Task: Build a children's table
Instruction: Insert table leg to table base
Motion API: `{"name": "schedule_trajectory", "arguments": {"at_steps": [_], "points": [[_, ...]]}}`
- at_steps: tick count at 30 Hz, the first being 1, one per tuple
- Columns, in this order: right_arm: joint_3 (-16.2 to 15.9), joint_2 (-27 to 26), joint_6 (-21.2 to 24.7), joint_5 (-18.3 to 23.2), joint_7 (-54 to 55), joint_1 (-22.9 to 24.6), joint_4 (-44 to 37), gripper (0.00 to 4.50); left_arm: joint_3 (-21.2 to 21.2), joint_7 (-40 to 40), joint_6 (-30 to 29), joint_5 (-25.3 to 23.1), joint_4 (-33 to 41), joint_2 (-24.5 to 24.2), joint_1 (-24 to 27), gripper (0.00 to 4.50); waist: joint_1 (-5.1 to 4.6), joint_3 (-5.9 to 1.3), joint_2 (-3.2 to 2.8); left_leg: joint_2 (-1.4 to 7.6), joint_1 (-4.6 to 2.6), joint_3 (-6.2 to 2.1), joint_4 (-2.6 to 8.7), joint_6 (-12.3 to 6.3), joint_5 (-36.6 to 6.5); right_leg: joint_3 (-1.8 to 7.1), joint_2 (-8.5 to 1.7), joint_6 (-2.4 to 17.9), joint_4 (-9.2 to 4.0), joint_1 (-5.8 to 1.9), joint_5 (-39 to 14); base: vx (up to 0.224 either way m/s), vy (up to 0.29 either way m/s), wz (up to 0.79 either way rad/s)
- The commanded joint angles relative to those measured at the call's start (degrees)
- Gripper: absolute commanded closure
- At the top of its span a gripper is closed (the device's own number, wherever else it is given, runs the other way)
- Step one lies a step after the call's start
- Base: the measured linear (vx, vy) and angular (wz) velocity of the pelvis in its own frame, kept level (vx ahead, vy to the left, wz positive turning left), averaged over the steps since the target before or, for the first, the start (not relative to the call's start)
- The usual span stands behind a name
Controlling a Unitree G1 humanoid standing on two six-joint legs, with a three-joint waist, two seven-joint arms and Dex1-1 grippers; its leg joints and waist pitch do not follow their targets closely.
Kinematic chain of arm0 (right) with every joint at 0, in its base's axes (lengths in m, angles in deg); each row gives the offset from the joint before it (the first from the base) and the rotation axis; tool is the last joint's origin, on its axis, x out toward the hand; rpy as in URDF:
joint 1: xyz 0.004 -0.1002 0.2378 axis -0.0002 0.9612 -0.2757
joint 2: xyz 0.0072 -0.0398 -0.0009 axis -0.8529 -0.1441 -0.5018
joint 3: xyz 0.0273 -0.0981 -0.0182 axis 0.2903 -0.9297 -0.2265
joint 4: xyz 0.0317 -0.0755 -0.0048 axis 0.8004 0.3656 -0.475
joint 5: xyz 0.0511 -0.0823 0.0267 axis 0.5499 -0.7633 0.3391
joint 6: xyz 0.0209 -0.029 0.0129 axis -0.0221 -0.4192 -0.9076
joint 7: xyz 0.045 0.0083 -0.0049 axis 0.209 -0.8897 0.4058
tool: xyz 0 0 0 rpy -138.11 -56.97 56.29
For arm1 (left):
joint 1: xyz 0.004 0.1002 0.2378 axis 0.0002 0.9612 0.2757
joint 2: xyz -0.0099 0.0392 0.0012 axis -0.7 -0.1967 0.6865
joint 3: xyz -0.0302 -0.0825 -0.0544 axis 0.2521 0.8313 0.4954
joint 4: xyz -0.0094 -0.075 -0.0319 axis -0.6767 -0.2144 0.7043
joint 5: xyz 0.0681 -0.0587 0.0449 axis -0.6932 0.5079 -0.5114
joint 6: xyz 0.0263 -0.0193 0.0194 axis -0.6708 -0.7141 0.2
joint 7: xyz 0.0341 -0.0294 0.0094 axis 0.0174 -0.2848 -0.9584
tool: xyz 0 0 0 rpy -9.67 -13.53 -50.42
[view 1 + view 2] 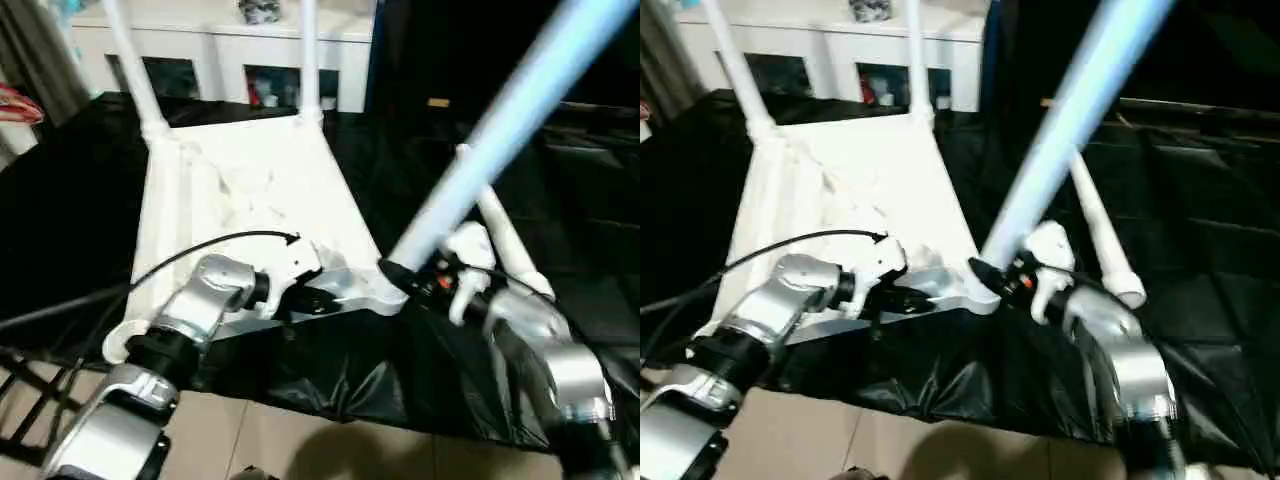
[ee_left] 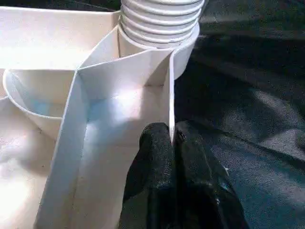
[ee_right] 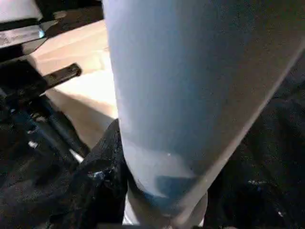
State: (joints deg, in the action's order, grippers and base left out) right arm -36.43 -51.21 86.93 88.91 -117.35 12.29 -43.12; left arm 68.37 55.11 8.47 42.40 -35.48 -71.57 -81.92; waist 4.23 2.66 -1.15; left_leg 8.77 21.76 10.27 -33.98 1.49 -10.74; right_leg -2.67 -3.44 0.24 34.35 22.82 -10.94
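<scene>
The upturned table top (image 1: 250,200) lay at centre frame, its rim pinched by the left gripper (image 2: 172,143). A third leg (image 1: 500,130) was clasped by the right gripper (image 1: 415,275); seating it in the near corner socket was judged next.

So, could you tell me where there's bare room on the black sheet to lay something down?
Free: black sheet left of the tabletop, and right, beyond the loose leg. Crowded: the near right corner, with left gripper, right gripper and held leg.
</scene>
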Motion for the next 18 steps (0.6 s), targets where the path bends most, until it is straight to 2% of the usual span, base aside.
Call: {"name": "schedule_trajectory", "arguments": {"at_steps": [1,3,5,8,12,13,14,18], "points": [[-4.9,0.2,3.9,-1.5,-3.5,0.3,5.2,2.64,-0.6,1.5,-0.2,-0.5,2.1,-0.8,-0.3,4.50,0.17,-2.64,0.52,4.69,-0.71,-2.23,5.14,-0.31,-16.9,3.08,-6.15,11.0,-5.01,-2.19,-20.1,0.000,0.000,0.00],[-5.1,0.5,4.0,-1.5,-4.5,-0.3,5.9,2.64,-0.7,1.6,-0.1,-0.6,2.2,-1.0,-0.3,4.50,0.28,-2.71,0.49,4.75,-0.95,-2.08,5.00,-0.58,-16.2,3.10,-6.05,11.5,-4.92,-2.02,-18.2,0.000,0.000,0.00],[-5.7,1.4,4.0,-1.4,-6.9,-1.2,7.1,2.64,-1.0,2.1,0.0,-0.7,2.5,-1.3,-0.3,4.50,0.33,-2.83,0.76,4.78,-1.01,-1.98,4.93,-0.78,-15.4,3.02,-6.03,12.3,-4.72,-2.26,-16.4,0.000,0.000,0.00],[-6.3,2.5,3.8,-1.5,-9.5,-2.4,8.6,2.64,-1.3,2.8,0.0,-0.9,2.9,-1.8,-0.7,4.50,0.76,-3.00,0.79,4.81,-1.08,-1.77,4.66,-1.58,-13.1,3.00,-5.93,13.5,-4.21,-2.36,-12.0,0.000,0.000,0.00],[-6.9,3.6,2.8,-1.5,-14.0,-3.4,10.3,2.64,-1.9,4.5,0.4,-1.2,3.4,-2.6,-1.3,4.50,1.09,-2.93,1.06,4.88,-1.14,-1.73,4.71,-1.64,-13.3,2.91,-5.99,13.7,-4.27,-2.47,-12.8,0.000,0.000,0.00],[-7.0,3.9,1.2,-1.9,-15.2,-3.5,11.1,2.64,-2.3,5.4,0.8,-1.2,3.9,-2.9,-1.4,4.50,1.21,-2.92,1.25,4.94,-1.17,-1.71,4.67,-1.57,-13.5,2.96,-6.12,13.6,-4.27,-2.45,-13.6,0.000,0.000,0.00],[-7.0,4.0,1.0,-1.9,-15.3,-3.5,11.1,2.64,-2.4,5.6,0.9,-1.2,4.0,-3.0,-1.4,4.50,1.29,-2.94,1.14,4.97,-1.20,-1.76,4.69,-1.49,-13.5,2.96,-6.16,13.5,-4.26,-2.45,-13.7,0.000,0.000,0.00],[-7.0,4.7,-0.9,-1.1,-18.6,-3.0,11.7,2.64,-2.9,8.4,2.9,-0.7,4.7,-3.4,-1.6,4.50,1.45,-3.01,1.29,5.05,-1.35,-1.65,4.67,-1.50,-13.0,2.91,-6.01,14.1,-4.05,-2.41,-11.2,0.000,0.000,0.00]]}}
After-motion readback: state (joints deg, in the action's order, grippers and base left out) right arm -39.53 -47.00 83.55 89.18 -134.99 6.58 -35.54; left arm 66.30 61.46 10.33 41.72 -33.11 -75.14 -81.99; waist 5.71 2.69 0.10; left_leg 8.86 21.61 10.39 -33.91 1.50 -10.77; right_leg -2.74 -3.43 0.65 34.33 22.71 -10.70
